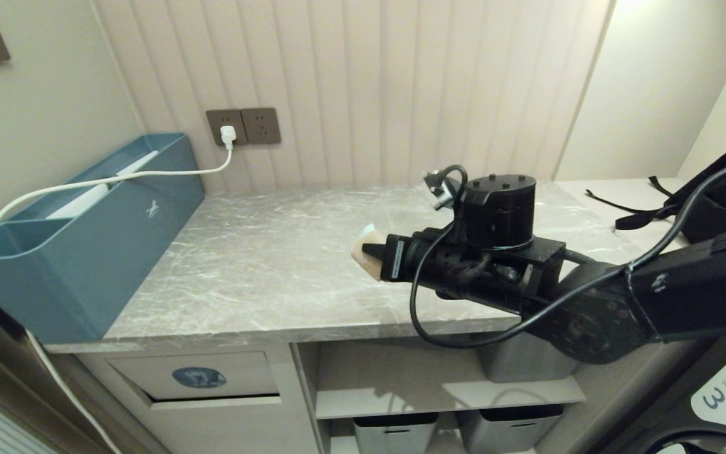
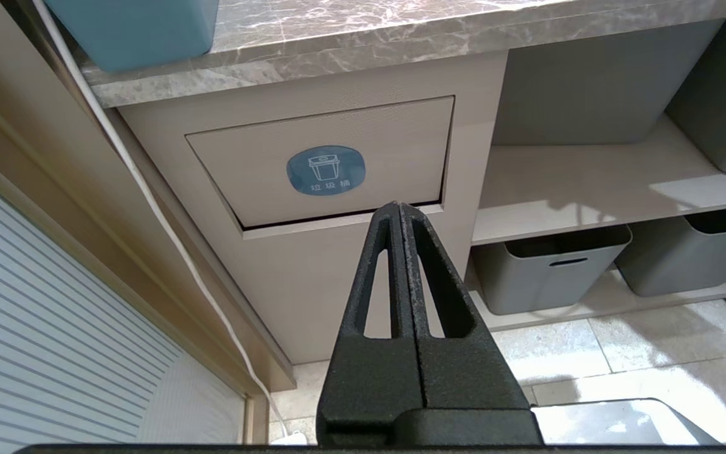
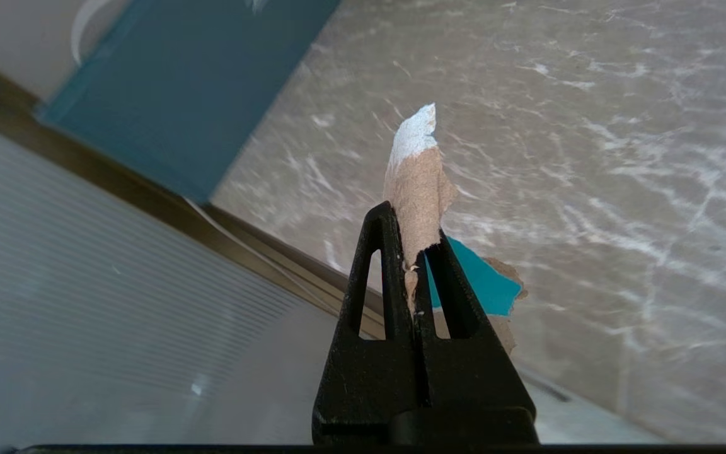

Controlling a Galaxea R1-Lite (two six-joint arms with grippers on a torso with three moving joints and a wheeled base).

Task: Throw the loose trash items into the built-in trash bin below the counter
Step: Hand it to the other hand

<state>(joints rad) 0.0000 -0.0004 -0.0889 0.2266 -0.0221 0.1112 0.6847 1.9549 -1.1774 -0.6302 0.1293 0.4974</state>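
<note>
The right gripper was clamped on a torn tan paper scrap with a turquoise patch, held above the grey marble counter. The beige tilting bin flap with the blue oval sticker lay below the counter's front edge, down and leftward of that hand. The left gripper, closed and empty, pointed at the flap, nearer to it.

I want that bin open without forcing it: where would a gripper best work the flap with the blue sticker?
Judging by the dark gap along its bottom edge, the flap likely tilts there. Come straight at the cabinet front and press or hook that lower edge, below the blue sticker. The shut left gripper already points there.
</note>
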